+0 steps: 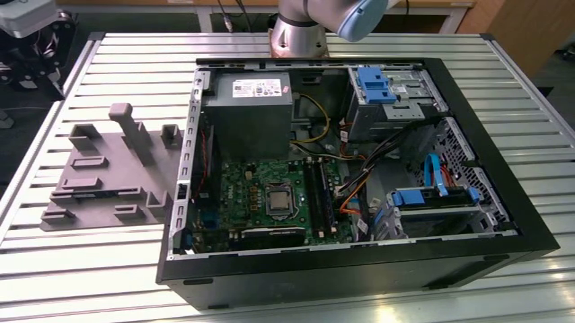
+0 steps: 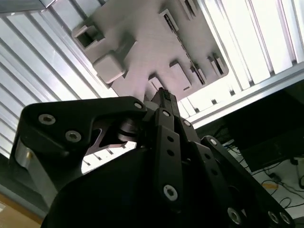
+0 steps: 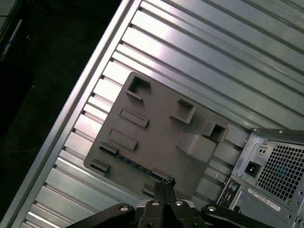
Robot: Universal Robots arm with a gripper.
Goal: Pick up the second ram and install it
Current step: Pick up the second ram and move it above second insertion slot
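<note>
The second ram [image 3: 133,164] is a thin dark blue-green strip standing on edge in a slot along one side of the grey holder plate [image 3: 161,128]. In the exterior view the second ram [image 1: 90,193] shows as a faint bluish line on that plate [image 1: 108,161], at the exterior view's left. My gripper [image 3: 167,183] hovers well above the plate, over its edge near the ram. Its fingers are pressed together with nothing between them. In the second wrist view the gripper [image 2: 164,95] points down at the same plate [image 2: 142,42].
An open computer case [image 1: 359,269] lies on the slatted aluminium table [image 1: 117,54], right of the plate. Inside are the green motherboard [image 1: 260,182] with long black memory slots [image 1: 319,195], a grey power supply [image 1: 247,108] and blue drive brackets [image 1: 431,196]. The case's rear [image 3: 275,166] borders the plate.
</note>
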